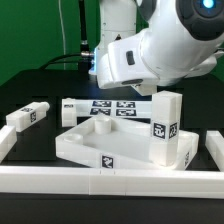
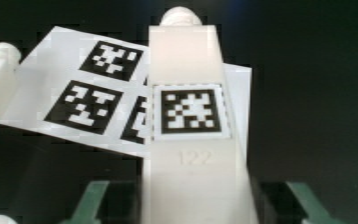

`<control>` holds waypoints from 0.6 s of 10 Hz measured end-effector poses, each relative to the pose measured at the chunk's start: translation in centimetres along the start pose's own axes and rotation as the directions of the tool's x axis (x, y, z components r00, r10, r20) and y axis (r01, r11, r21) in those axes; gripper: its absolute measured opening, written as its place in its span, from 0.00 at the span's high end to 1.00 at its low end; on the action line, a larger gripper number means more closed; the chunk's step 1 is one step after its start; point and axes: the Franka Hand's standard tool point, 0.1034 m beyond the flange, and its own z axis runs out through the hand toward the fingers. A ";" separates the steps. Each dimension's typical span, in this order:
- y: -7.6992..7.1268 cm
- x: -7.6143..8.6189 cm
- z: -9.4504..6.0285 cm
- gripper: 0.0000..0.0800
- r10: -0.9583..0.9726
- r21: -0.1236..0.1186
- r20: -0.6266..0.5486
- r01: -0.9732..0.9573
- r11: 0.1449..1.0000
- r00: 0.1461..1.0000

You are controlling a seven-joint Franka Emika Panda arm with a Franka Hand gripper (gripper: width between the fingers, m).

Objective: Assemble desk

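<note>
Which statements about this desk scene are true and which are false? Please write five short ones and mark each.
1. A tagged white leg sits between the tool's fingers. True: in the wrist view the held leg runs out from the tool.
2. The marker board carries red round stickers. False: the marker board carries black-and-white square tags.
3. The desk panel stands on its edge. False: the desk panel lies flat with its rim upward.
4. One leg stands upright at the panel's end on the exterior view's right. True: see the upright leg.
5. No leg lies loose on the table. False: a loose leg lies apart from the panel, on the exterior view's left.
</note>
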 end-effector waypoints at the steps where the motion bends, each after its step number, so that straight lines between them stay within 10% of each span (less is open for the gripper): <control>1: 0.0 0.0 0.0 0.64 0.000 0.000 0.001 0.000 1.000 1.000; 6: 2.2 -2.8 -3.5 0.64 -0.021 0.008 -0.211 0.024 1.000 0.977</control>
